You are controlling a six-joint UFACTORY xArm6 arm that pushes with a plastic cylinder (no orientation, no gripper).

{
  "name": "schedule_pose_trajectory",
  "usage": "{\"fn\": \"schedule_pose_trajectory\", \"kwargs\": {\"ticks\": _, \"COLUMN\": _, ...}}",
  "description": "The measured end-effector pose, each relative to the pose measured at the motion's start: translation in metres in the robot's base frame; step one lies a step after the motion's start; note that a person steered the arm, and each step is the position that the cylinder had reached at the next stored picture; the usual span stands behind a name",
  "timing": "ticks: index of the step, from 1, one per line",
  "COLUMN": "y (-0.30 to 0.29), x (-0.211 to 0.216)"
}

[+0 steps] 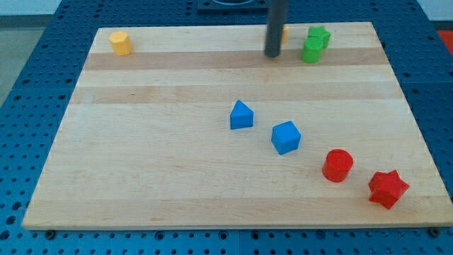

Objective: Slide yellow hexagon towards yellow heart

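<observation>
My tip [272,54] rests on the wooden board [156,163] near the view's top edge; it is a plain rod end, with nothing to spread or pinch. Just behind the rod, at its right side, a sliver of a yellow block [284,32] peeks out, its shape hidden. Beside that, to the view's right, sit a green cylinder [311,50] and a green star [320,35], touching. The yellow hexagon [121,42] lies well apart, in the top-left corner. Lower down stand a blue triangular block [241,115], a blue cube [286,137], a red cylinder [337,165] and a red star [388,188].
</observation>
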State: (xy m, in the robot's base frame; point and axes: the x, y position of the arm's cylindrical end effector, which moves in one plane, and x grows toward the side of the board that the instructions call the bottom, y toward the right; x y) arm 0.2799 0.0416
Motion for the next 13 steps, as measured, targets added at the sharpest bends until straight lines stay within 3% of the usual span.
{"fn": "schedule_pose_trajectory", "kwargs": {"ticks": 3, "y": -0.253, "x": 0.009}}
{"fn": "schedule_pose_trajectory", "kwargs": {"ticks": 6, "y": -0.328, "x": 0.002}}
{"fn": "schedule_pose_trajectory", "kwargs": {"ticks": 9, "y": -0.318, "x": -0.030}}
{"fn": "schedule_pose_trajectory", "kwargs": {"ticks": 13, "y": -0.166, "x": -0.033}}
